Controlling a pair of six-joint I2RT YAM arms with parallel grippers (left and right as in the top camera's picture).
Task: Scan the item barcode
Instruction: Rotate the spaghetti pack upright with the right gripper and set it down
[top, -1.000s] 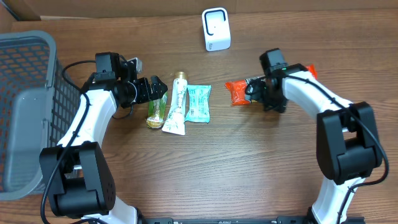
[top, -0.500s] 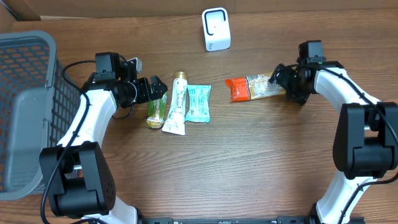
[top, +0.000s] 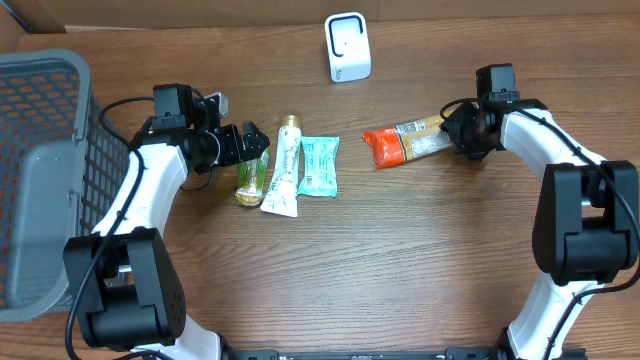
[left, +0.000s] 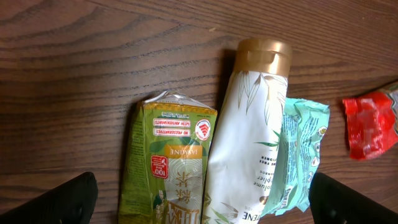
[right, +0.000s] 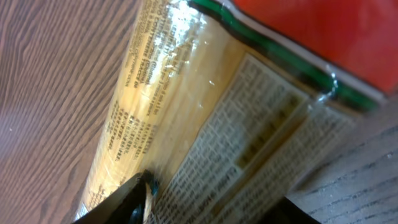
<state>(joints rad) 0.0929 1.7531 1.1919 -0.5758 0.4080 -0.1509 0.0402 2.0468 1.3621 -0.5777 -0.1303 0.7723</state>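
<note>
Overhead view: right gripper fingers clamp the right end of the snack packet, right of frame centre, below the white scanner. Left gripper fingers stand wide open.

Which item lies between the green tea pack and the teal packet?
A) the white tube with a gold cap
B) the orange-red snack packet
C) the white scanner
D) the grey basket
A: the white tube lies with the green tea pack on one side and the teal packet on the other.
</note>
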